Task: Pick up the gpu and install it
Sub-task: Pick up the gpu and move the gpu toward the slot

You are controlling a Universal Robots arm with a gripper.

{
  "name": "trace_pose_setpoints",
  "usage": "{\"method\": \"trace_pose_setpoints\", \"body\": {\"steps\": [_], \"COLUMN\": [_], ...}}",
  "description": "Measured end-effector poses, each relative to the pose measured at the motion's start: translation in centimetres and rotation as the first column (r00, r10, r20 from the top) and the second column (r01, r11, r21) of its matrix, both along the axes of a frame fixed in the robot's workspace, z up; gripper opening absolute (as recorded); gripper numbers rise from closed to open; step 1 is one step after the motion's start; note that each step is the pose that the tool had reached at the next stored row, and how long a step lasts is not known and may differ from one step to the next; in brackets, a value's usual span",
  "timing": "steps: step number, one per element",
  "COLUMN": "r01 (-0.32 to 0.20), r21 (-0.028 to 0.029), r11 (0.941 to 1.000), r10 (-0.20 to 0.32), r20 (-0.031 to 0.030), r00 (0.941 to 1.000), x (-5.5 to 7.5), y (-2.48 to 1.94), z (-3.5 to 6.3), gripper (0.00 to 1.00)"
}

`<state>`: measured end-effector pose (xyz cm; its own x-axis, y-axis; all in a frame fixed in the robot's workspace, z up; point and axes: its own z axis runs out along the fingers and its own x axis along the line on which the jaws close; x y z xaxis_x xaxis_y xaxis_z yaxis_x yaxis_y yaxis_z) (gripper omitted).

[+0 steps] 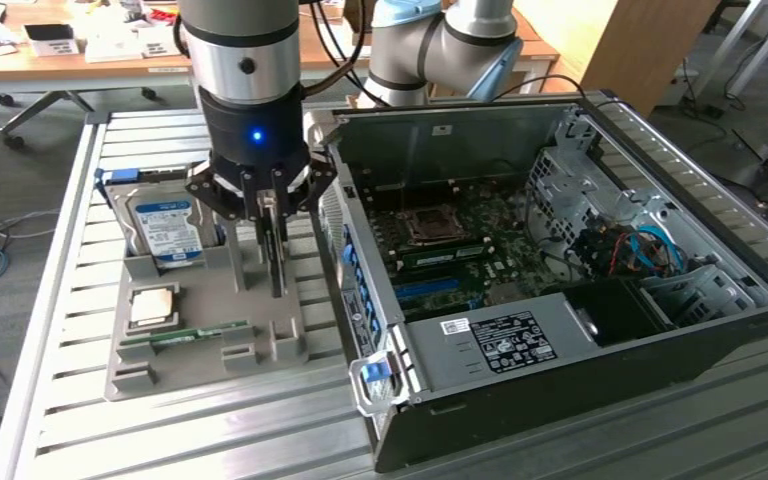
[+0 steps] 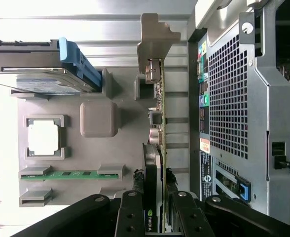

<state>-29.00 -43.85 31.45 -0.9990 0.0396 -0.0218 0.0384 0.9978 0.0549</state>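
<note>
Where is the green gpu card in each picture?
Exterior view: the gpu hangs above the gray tray, under the hand, beside the computer case.
Wrist view: the gpu is pinched between the hand's fingers, with its silver bracket at the far end.
Shared landmark: the green memory stick lying in the tray.

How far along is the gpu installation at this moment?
Done: the gripper is clamped on the gpu. In hand: the card hangs above the gray tray. Left: it is not in the open computer case beside the tray.
</note>
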Motion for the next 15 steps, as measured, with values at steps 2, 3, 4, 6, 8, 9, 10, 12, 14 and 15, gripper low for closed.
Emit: {"method": "trace_pose_setpoints", "body": {"steps": [2, 3, 4, 6, 8, 9, 10, 12, 14, 15], "r01": [0.000, 0.000, 0.000, 0.000, 0.000, 0.000, 0.000, 0.000, 0.000, 0.000], "r21": [-0.0001, -0.0002, -0.0002, -0.0002, -0.0001, -0.0004, -0.0005, -0.0003, -0.0002, -0.0003], "r11": [1.0000, 1.0000, 1.0000, 1.0000, 1.0000, 1.0000, 1.0000, 1.0000, 1.0000, 1.0000], "r10": [0.000, 0.000, 0.000, 0.000, 0.000, 0.000, 0.000, 0.000, 0.000, 0.000], "r20": [-0.0001, -0.0002, -0.0002, -0.0002, -0.0001, -0.0004, -0.0005, -0.0003, -0.0002, -0.0002], "r00": [1.0000, 1.0000, 1.0000, 1.0000, 1.0000, 1.0000, 1.0000, 1.0000, 1.0000, 1.0000], "x": [0.00, 0.00, 0.00, 0.00, 0.00, 0.00, 0.00, 0.00, 0.00, 0.00], "y": [0.00, 0.00, 0.00, 0.00, 0.00, 0.00, 0.00, 0.00, 0.00, 0.00], "z": [0.01, 0.02, 0.02, 0.02, 0.02, 0.08, 0.16, 0.36, 0.75, 1.00], "gripper": [0.27, 0.27, 0.27, 0.27, 0.27, 0.27, 0.27, 0.27, 0.27, 0.27]}}
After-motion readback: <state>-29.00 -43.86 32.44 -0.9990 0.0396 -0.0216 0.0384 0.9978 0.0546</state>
